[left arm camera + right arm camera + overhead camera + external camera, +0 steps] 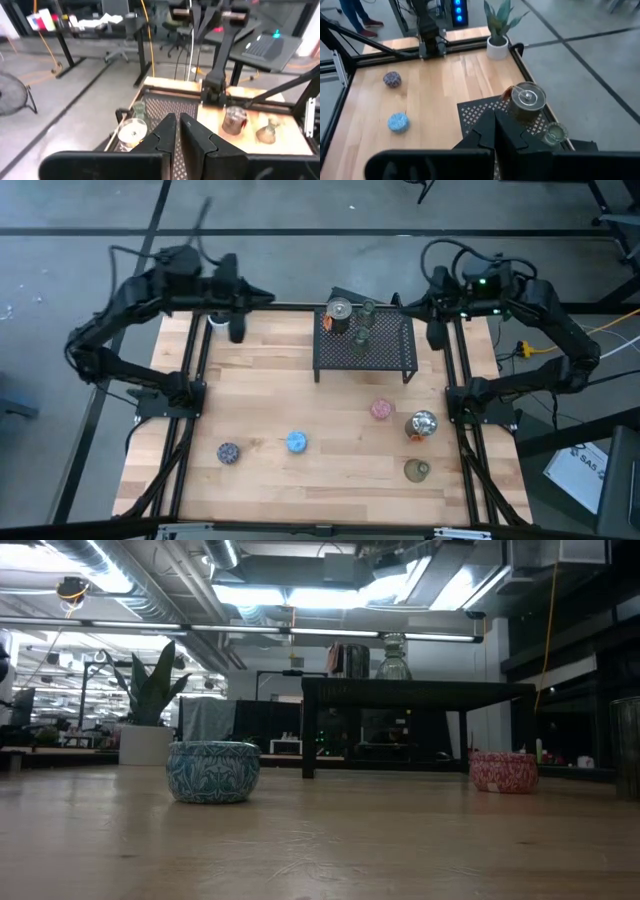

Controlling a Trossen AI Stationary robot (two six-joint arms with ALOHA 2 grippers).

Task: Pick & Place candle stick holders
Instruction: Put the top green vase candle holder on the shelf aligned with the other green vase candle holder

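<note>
High view shows both arms drawn back to the far corners of the wooden counter (300, 395), the left end effector (237, 330) over the far-left corner and the right end effector (436, 335) just beside the right end of the black mesh rack (364, 348); each has its fingers pressed together on nothing, as both wrist views confirm. Two candle stick holders already stand on the rack: a silvery holder with orange accents (339, 313) and an olive-green glass holder (364, 332) next to it. Five are still down on the boards: the purple-speckled holder (229, 453) and the blue holder (297, 442) toward the near left, the pink holder (381, 410), a second silvery holder (422, 425) and a green holder (417, 471) toward the near right. So I'd judge the job under halfway, if the rack is where they go. The middle of the counter lies open, the loose holders are well apart, but the green one sits near the right frame rail and the potted plant (498, 30) crowds the left arm's corner.
</note>
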